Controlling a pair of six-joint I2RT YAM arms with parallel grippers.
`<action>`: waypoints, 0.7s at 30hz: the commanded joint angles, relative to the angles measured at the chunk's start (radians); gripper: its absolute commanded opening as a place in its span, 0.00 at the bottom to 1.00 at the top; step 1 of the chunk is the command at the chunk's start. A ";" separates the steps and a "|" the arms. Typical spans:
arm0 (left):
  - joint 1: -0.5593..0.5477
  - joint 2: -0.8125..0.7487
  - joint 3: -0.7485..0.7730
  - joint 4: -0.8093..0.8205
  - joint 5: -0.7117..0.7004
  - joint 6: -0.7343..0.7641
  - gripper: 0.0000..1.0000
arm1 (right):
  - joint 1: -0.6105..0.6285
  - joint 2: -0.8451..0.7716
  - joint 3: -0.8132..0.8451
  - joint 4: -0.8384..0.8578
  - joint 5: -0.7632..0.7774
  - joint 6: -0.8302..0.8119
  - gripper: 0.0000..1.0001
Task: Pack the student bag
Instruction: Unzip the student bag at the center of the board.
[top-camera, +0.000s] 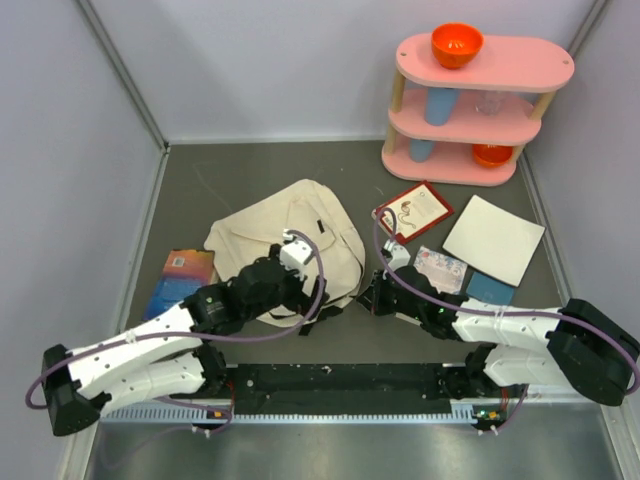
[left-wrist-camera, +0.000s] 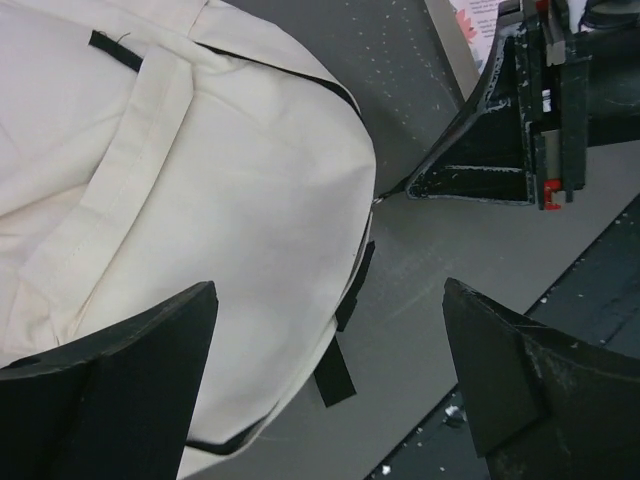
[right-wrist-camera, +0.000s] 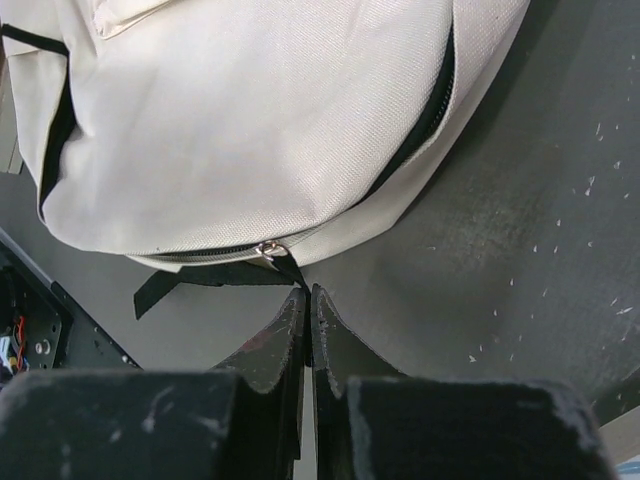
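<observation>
Two claws are at a large, soft cream canvas backpack (top-camera: 300, 235) with black straps and black zipper trim, which lies flat near the middle of the dark grey worktop (top-camera: 250, 175). The left claw (left-wrist-camera: 328, 290) hovers over the bag's near edge, fingers spread wide, nothing between them. The right claw (right-wrist-camera: 307, 292) is closed at the bag's rim, its tips pinching a short black fabric zipper pull (right-wrist-camera: 287, 270) that hangs from a small metal ring (right-wrist-camera: 268, 249).
</observation>
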 joint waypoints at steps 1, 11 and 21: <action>-0.050 0.115 -0.044 0.217 -0.059 0.157 0.99 | 0.008 -0.021 0.054 -0.006 0.023 -0.003 0.00; -0.109 0.345 -0.004 0.275 -0.040 0.143 0.91 | 0.008 -0.035 0.057 -0.028 0.032 0.001 0.00; -0.109 0.428 -0.060 0.343 0.016 0.117 0.86 | 0.008 -0.045 0.051 -0.021 0.045 0.009 0.00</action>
